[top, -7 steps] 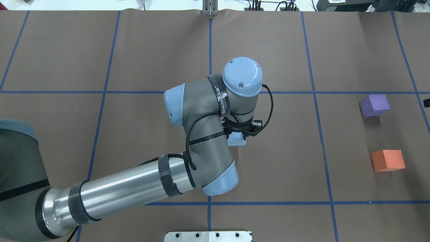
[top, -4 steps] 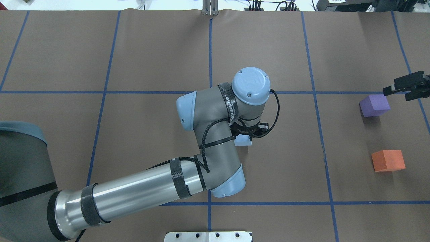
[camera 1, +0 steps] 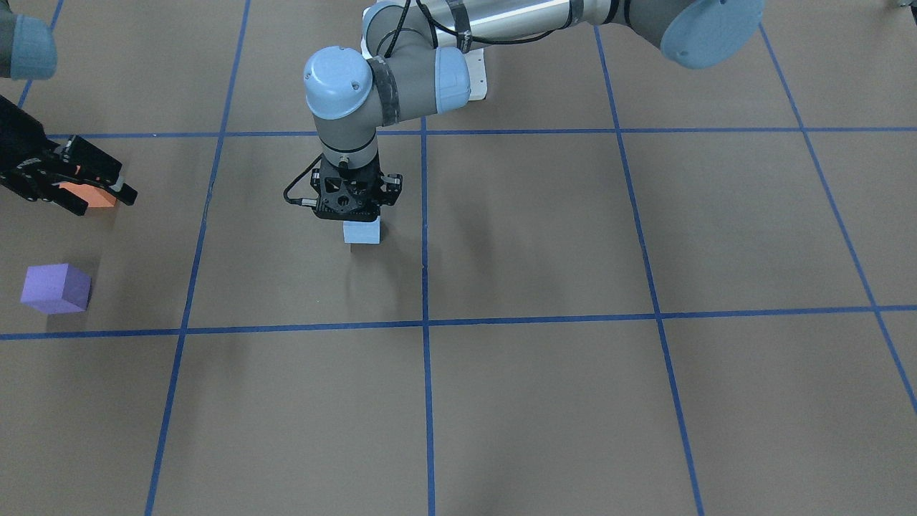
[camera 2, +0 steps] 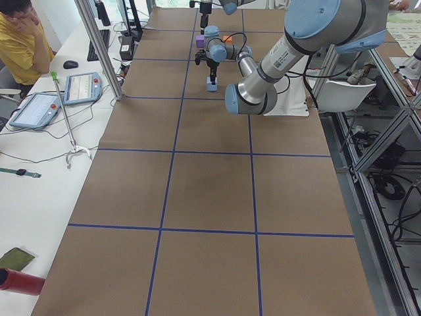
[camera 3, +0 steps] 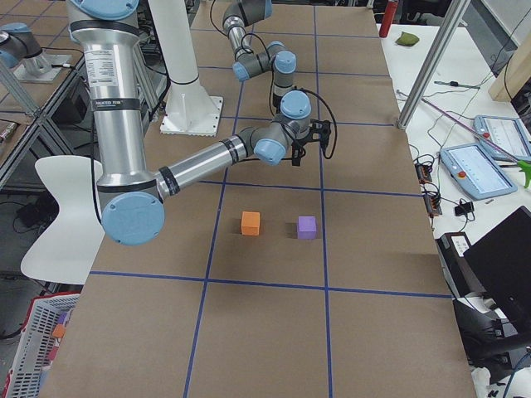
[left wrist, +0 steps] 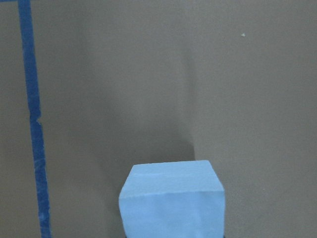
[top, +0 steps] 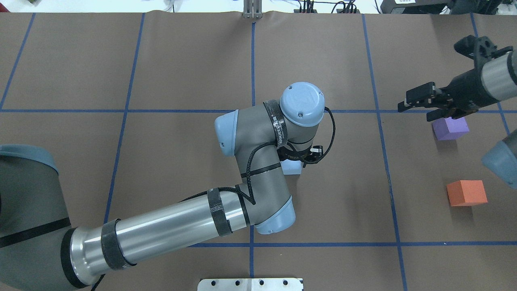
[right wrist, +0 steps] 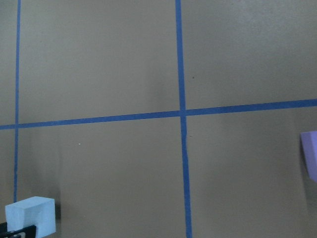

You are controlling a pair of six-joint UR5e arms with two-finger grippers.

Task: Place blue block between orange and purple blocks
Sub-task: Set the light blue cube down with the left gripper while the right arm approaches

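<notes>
My left gripper [camera 1: 360,223] is letting go of the light blue block [camera 1: 362,232] near the table's middle, low over the brown paper. The block also shows in the overhead view [top: 292,167], under my wrist, and fills the bottom of the left wrist view [left wrist: 171,201]. The purple block [top: 450,127] and the orange block [top: 466,193] stand apart at the table's right side. My right gripper [top: 416,107] is open and empty, hovering just left of and above the purple block. The right wrist view shows the blue block [right wrist: 29,214] and the purple block's edge [right wrist: 311,154].
Blue tape lines [top: 385,161] divide the brown paper into squares. The robot's metal base plate [top: 250,284] is at the near edge. An operator [camera 2: 23,39] and tablets [camera 2: 82,85] are beyond the table's far edge.
My left arm has carried the blue block a little to the right. My right arm has come in from the right edge and moved left, over the purple block.
</notes>
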